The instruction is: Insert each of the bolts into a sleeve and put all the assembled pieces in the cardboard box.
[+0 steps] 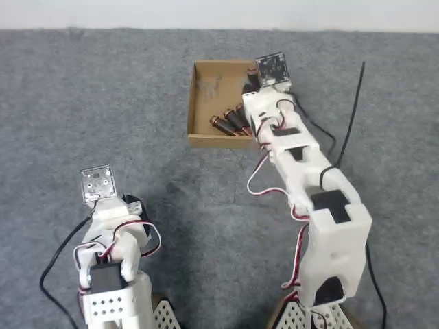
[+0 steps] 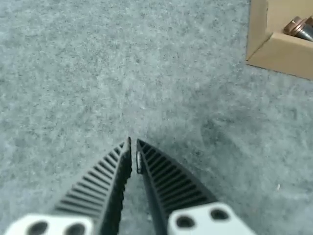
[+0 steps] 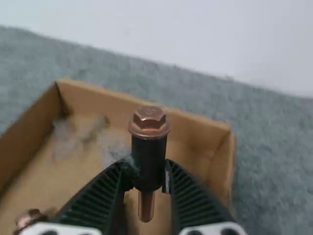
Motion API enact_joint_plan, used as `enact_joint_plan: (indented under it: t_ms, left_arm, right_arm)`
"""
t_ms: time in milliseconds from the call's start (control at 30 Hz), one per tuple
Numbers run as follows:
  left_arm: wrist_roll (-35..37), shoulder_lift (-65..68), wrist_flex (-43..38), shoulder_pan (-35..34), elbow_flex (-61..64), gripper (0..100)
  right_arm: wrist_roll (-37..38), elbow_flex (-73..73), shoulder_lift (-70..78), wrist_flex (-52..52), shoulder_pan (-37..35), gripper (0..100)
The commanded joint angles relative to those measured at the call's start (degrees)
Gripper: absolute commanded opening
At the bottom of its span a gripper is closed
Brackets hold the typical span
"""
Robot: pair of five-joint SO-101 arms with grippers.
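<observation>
— What's on the left?

— The left gripper (image 2: 133, 143). Its fingers are pinched almost together with nothing in them. It hangs low over the grey mat (image 2: 73, 73), well apart from the box (image 1: 193, 103). I think it has no job right now, so it sits out of the way.

— And in the middle?

— The box. Some done pieces (image 1: 230, 122) lie inside, by the wall nearest the arms.

— And on the right?

— The right gripper (image 3: 146, 169) is above the box. It squeezes a black sleeve (image 3: 148, 156) with a bolt (image 3: 148, 121) through it, head up. I guess it holds the piece there so it can drop in. If it lets go too near a wall, the piece might land outside.
</observation>
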Motion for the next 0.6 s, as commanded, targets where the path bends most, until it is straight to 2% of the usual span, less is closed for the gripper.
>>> enact_joint_plan:
  t_ms: [0,167,567]
  left_arm:
    - [-0.35,-0.88,0.18,0.35,-0.75,2]
    - [-0.35,-0.88,0.18,0.35,-0.75,2]
    - [-0.35,-0.88,0.18,0.35,-0.75,2]
  right_arm:
    - [1.05,-7.21,-0.75,8.22,2.42,0.7]
    - [1.05,-15.12,1.8,24.13,4.18,0.8]
    - [1.05,-42.64,14.9,58.42,3.03,0.9]
